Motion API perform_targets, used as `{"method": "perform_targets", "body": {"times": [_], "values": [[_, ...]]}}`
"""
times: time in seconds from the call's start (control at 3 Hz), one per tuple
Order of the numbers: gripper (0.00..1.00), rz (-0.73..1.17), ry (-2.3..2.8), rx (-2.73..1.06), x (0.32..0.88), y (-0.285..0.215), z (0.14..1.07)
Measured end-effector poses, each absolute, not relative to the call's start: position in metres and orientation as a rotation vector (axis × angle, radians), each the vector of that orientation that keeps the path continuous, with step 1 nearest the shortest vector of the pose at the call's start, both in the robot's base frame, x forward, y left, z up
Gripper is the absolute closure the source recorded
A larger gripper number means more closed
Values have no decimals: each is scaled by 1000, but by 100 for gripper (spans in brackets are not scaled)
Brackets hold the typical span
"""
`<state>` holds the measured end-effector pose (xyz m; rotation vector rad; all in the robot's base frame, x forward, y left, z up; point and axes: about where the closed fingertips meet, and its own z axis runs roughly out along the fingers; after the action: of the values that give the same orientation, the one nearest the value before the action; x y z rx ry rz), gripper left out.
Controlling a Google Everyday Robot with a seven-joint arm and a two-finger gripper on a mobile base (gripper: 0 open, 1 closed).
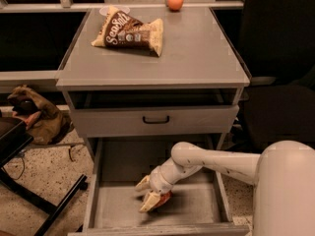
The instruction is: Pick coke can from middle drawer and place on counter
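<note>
Office-like test space: grey drawer cabinet (197, 120), speckled floor (44, 173), black chair base (47, 205); tool (149, 195) opening at coke can (165, 197) in middle drawer (115, 203).

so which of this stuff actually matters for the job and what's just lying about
For the job: coke can, middle drawer, counter, and the tool, down in the middle drawer at the coke can.

Lying about: snack bag and orange fruit on the counter, brown bundle on the floor.

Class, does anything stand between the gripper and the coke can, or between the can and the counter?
Nothing visible: the gripper is right at the can in the drawer. The upper drawer front and counter edge stand above the drawer's rear, behind the can. The chip bag and orange lie farther back.
</note>
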<state>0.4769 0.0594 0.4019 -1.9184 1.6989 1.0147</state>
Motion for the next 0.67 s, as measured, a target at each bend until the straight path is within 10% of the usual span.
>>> {"method": "perform_targets", "body": {"times": [0.67], "values": [[0, 921, 1723, -1960, 482, 51, 415]]}}
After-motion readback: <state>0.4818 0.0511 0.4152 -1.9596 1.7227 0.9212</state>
